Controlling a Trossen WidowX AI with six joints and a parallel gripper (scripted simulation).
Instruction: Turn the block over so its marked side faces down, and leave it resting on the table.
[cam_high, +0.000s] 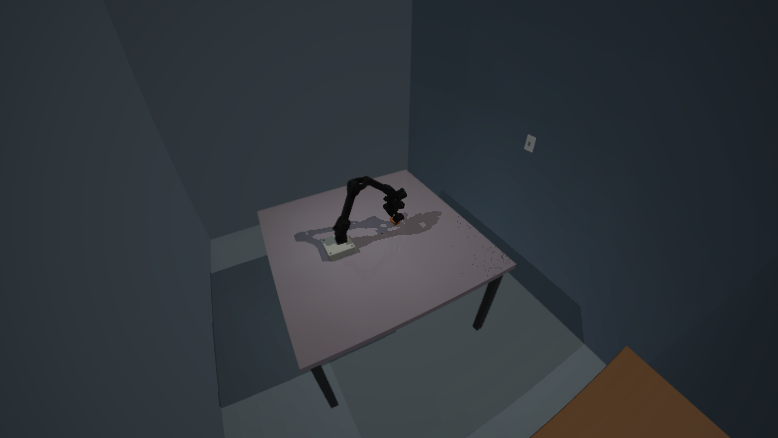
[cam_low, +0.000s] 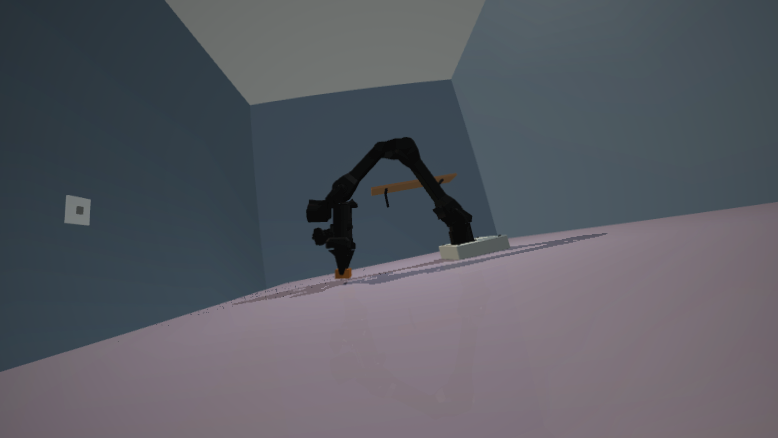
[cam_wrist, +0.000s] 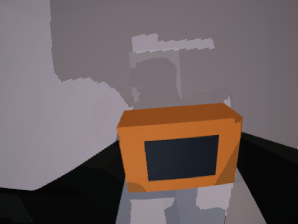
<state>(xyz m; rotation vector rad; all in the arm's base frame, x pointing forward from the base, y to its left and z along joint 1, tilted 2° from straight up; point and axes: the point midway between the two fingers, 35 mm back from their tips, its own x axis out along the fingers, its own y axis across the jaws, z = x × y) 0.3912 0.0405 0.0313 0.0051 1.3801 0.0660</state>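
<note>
Black six-joint arm (cam_high: 346, 212) on pale base plate (cam_high: 338, 251), pinkish bench (cam_high: 348, 304). Arm arches up, then down; fingers (cam_high: 395, 220) low over bench, at small orange block (cam_high: 393, 221), mostly hidden. Block's marked side has a dark rectangle. Arm shadow across bench, both sides of block. Dark bench legs (cam_high: 487, 301) below. Pale wall plate (cam_high: 529, 143) on blue-grey wall (cam_high: 626, 163). Orange-brown surface (cam_high: 626, 399) bottom right, apart from bench.

The arm (cam_high: 346, 207) (cam_low: 428, 175) is black all over, with slim straight links and chunky, knobbly joints. Its pale off-white base (cam_high: 340, 252) (cam_low: 485, 247), nearest the desk's far left corner in the top view, is a shallow rectangular slab with small dark dots near its corners. The black gripper (cam_high: 397, 219) (cam_low: 342, 272) (cam_wrist: 178, 143) has tapering, flat-sided fingers.
</note>
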